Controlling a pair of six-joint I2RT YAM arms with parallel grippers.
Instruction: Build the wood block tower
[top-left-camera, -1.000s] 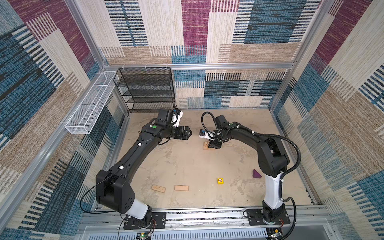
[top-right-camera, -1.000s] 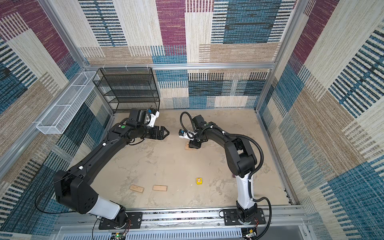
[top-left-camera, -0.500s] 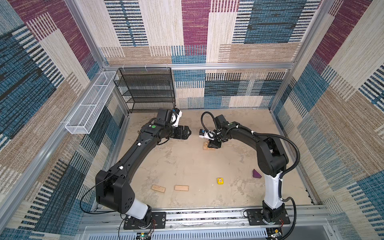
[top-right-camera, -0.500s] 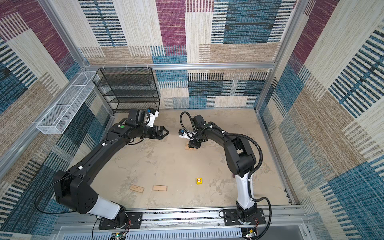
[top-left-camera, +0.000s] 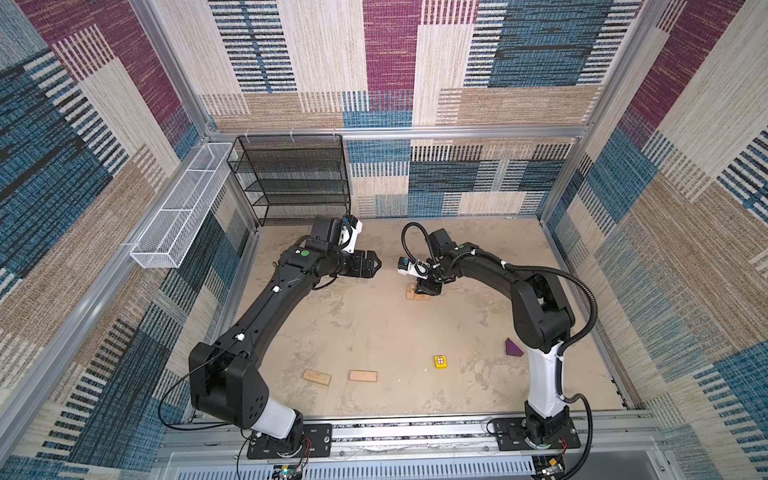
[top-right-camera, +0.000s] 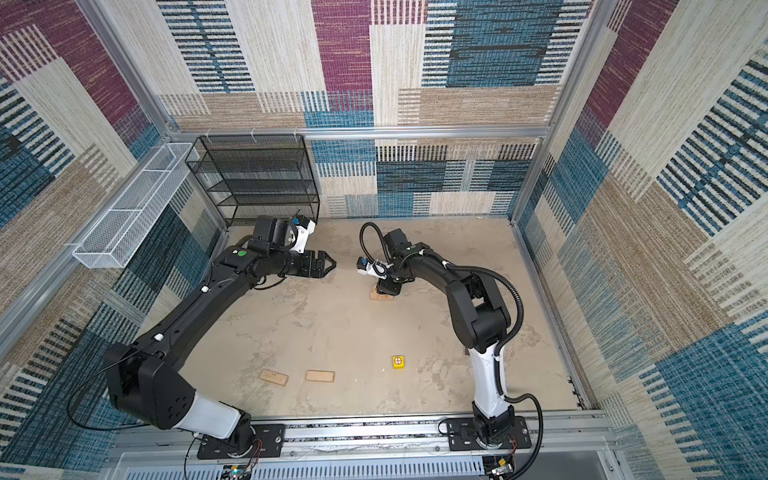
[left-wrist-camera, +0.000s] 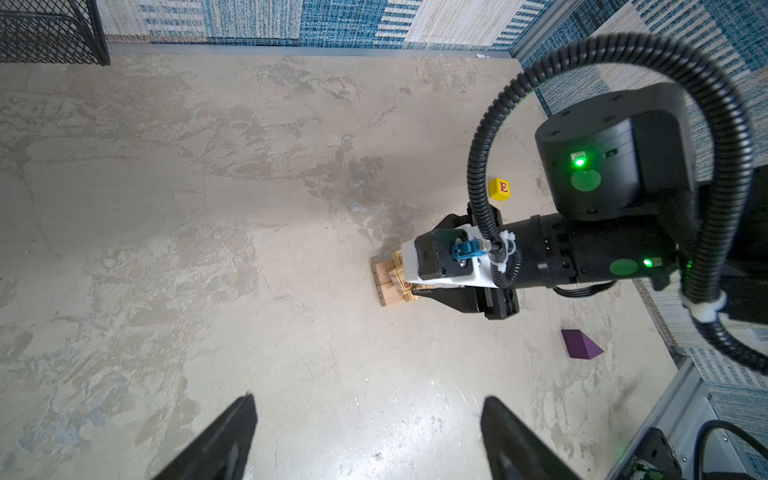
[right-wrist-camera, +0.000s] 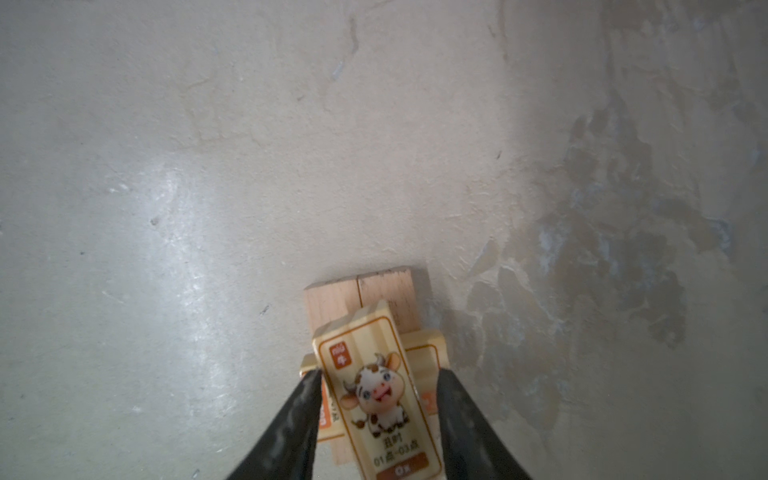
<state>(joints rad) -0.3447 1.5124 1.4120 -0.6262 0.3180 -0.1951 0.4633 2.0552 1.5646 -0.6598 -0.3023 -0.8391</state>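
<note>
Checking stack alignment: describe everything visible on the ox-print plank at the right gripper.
The ox plank is a flat, pale wooden rectangle with rounded edges, brown border, cartoon ox, orange tag and "Ox" label. It lies print up, topmost, slightly skewed across a printed plank that rests on two plain planks laid side by side. The right gripper has its fingers flanking the long sides; a gap shows beside one, so whether it is gripped is unclear.
</note>
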